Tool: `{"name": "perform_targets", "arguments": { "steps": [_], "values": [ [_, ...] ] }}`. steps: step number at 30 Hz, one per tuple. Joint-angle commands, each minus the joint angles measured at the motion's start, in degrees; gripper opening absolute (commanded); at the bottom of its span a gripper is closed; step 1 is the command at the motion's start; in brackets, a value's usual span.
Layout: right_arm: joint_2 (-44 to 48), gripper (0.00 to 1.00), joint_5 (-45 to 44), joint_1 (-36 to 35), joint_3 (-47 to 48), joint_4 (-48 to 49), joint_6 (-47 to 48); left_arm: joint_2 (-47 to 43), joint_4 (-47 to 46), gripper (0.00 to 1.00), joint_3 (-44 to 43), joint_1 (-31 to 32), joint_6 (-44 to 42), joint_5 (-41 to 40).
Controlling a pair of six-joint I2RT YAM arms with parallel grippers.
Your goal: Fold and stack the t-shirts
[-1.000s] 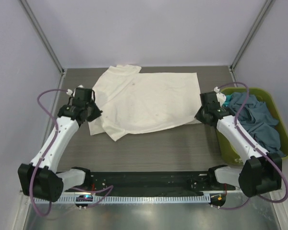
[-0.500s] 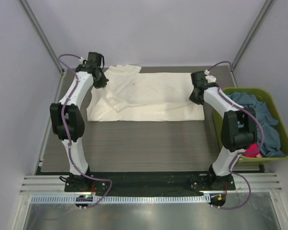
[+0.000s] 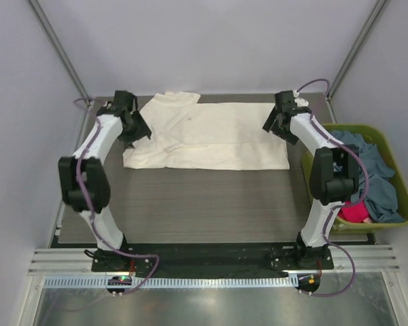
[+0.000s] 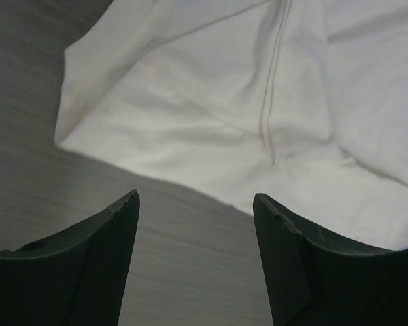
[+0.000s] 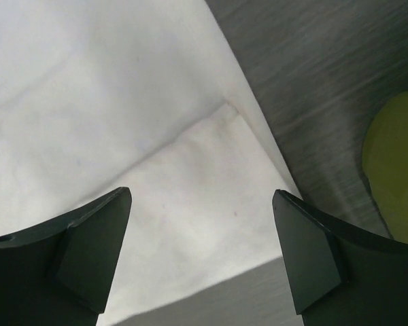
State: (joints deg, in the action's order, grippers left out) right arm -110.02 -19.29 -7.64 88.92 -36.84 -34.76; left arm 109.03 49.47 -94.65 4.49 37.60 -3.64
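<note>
Currently both arms are stretched out to the far half of the table, one at each end of the cream t-shirt. Shirt lies mostly flat, folded over itself into a wide strip, with one sleeve sticking out at the far left. Left gripper: fingers apart, nothing between them, hanging over the shirt's left edge where cloth meets bare wood. Right gripper: fingers wide apart, also empty, over the shirt's right corner, where a folded layer shows. Olive basket sits just right of the shirt, beside the right arm. Inside: grey-blue t-shirt crumpled on top, red-pink t-shirt peeking out at the near end.
</note>
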Motion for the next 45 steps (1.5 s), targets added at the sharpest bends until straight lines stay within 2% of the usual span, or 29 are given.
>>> {"name": "perform_targets", "arguments": {
  "steps": [1, 3, 6, 10, 19, 22, 26, 29, 31, 32, 33, 35, 36, 38, 41, 45],
  "values": [
    [9.8, 0.91, 4.8, -0.9, -11.1, 2.4, 0.5, -17.5, -16.5, 0.7, 18.7, -2.3, 6.5, 1.2],
    [14.1, 0.91, 7.0, -1.0, -16.7, 5.3, 0.2, -23.2, -21.2, 0.72, 29.5, -3.4, 8.2, 1.1],
    [17.3, 0.91, 8.0, -0.7, -24.5, 7.1, 0.1, -25.4, -26.3, 0.73, 38.6, -6.1, 9.9, 2.1],
    [16.9, 0.9, 8.6, 0.1, -29.0, 9.2, 0.6, -22.9, -31.7, 0.72, 44.2, -9.1, 10.1, 5.1],
    [15.4, 0.85, 5.3, 1.4, -30.9, 12.3, 0.2, -19.4, -38.7, 0.71, 46.0, -10.4, 11.7, 4.1],
    [13.3, 0.81, 4.4, 1.7, -30.7, 14.2, -0.2, -18.2, -39.8, 0.7, 45.9, -10.4, 12.1, 4.1],
    [9.1, 0.68, 3.9, 1.8, -30.4, 15.1, -0.4, -15.6, -41.0, 0.65, 45.8, -10.4, 12.4, 2.1],
    [8.6, 0.61, 4.1, 1.8, -31.5, 15.9, -0.6, -14.8, -41.6, 0.59, 45.4, -10.4, 12.6, 1.6],
    [8.3, 0.51, 3.9, 1.8, -31.8, 16.3, -0.7, -14.6, -42.0, 0.46, 45.1, -10.3, 12.7, 1.0],
    [8.2, 0.38, 4.0, 1.8, -31.5, 16.3, -0.6, -14.6, -42.1, 0.4, 44.7, -10.4, 12.8, 0.8],
    [8.0, 0.31, 4.2, 1.8, -31.2, 16.3, -0.6, -14.5, -42.1, 0.27, 44.3, -10.5, 12.9, 0.7],
    [7.1, 0.15, 5.0, 1.7, -29.1, 15.9, -0.3, -14.5, -40.4, 0.09, 41.8, -11.7, 13.2, 0.6],
    [6.7, 0.1, 5.8, 1.7, -27.9, 15.6, -0.2, -14.6, -39.6, 0.0, 40.6, -12.1, 13.4, 0.9],
    [5.2, 0.02, 7.3, 1.6, -22.5, 13.0, 0.5, -16.0, -37.5, 0.0, 36.9, -14.1, 14.0, 2.8],
    [4.5, 0.01, 7.3, 1.6, -13.4, 7.9, 1.9, -19.8, -32.5, 0.0, 30.6, -15.1, 14.1, 1.9],
    [11.2, 0.01, 5.6, 1.5, -11.4, 6.3, 0.8, -27.2, -27.2, 0.0, 27.8, -15.2, 13.4, -0.2]
  ]
}}
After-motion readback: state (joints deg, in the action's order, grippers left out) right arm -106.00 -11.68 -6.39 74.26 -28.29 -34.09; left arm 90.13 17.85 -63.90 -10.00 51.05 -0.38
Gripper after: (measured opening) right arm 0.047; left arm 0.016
